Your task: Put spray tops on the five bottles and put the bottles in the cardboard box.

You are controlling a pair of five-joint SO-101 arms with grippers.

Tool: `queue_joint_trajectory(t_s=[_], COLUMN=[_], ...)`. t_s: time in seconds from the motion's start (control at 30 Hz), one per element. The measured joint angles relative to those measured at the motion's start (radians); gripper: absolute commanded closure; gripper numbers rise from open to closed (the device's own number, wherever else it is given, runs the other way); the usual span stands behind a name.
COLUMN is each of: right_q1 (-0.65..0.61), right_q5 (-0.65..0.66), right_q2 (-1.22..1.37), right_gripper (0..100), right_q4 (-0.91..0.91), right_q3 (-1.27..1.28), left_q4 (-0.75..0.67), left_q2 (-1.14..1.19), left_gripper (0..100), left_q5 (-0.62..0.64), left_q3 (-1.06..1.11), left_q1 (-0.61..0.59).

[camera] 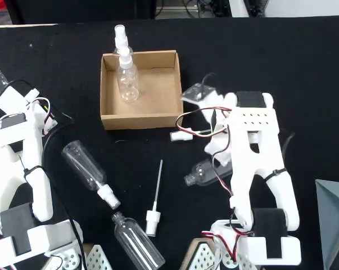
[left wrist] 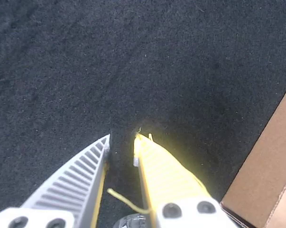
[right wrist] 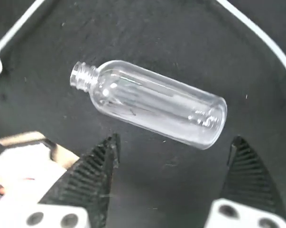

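From above, finds a capped bottle (camera: 127, 79) in the cardboard box (camera: 141, 121) and an uncapped bottle (camera: 202, 172) on its side under the right arm. At the left wrist, shows the left gripper (left wrist: 122, 140) narrowly parted over the black table (left wrist: 86, 57) beside the box. At the right wrist, catches the right gripper (right wrist: 173, 147) spread wide just short of the uncapped bottle, not touching it.

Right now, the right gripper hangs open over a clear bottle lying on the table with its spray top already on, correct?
Not quite. The right gripper is open over the lying clear bottle, but its threaded neck is bare: no spray top, as the right wrist view shows.
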Motion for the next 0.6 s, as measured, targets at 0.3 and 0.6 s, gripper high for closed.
queue_joint_trajectory(t_s=[0.3,0.6], right_q1=[0.0,0.0], right_q5=[0.222,0.382], right_q2=[0.0,0.0], right_gripper=[69.4,69.4], right_q4=[0.0,0.0], right_q3=[0.0,0.0], left_q4=[0.0,0.0], left_q2=[0.0,0.0], left_gripper=[93,93], left_q5=[0.0,0.0], left_q3=[0.0,0.0], left_q1=[0.0,0.0])
